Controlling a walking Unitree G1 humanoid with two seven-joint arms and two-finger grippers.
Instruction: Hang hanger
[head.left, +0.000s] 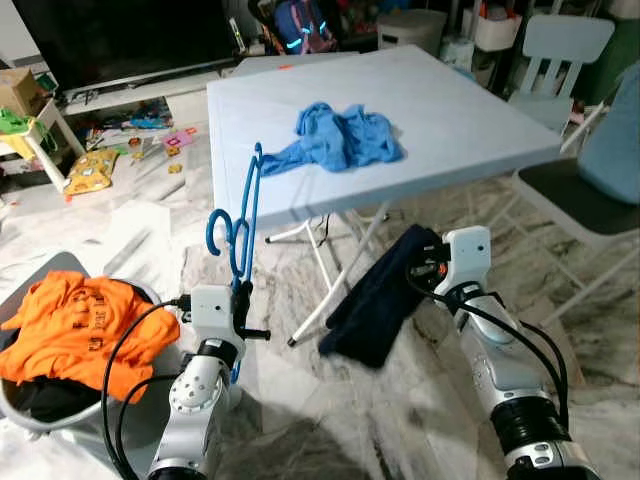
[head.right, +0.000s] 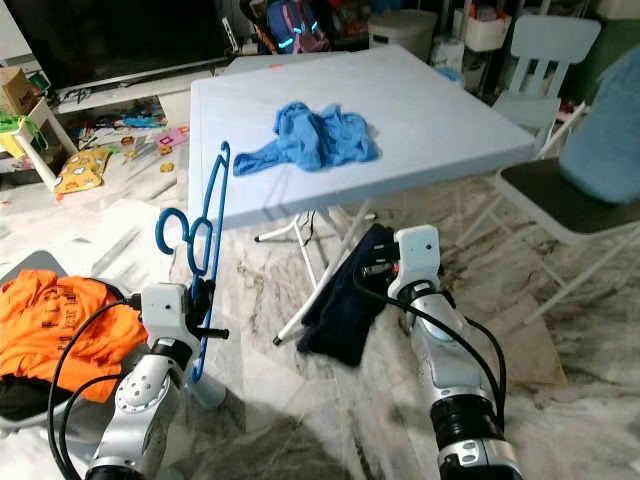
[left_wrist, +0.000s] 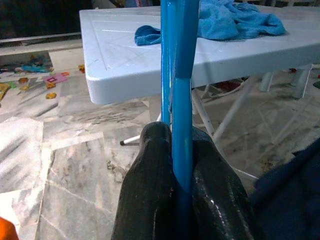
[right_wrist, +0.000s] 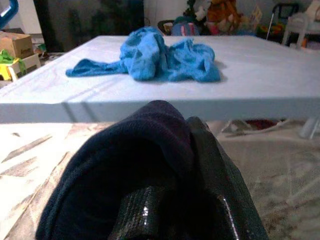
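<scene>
The blue hanger (head.left: 243, 222) stands nearly upright in the left hand (head.left: 236, 300), its long axis running up and slightly away, hook (head.left: 221, 232) curling to the left beside the near left corner of the bench (head.left: 440, 130). The left hand is clamped tight on the hanger's lower bar. The right hand (head.left: 420, 268), a little higher up and to the right, has its fingers closed on a dark navy garment (head.left: 378, 295) that drapes down toward the marble floor (head.left: 330, 410).

So the hanger lies to the left of the garment, with the two well apart; I'd judge they must be brought together before anything gets hung.

The left wrist view shows the fingers (left_wrist: 152, 165) pinching the bar from both sides. The head views add the blue cloth (head.left: 340, 137) on the bench and the orange shirt (head.left: 80, 330) in a basket at near left.
</scene>
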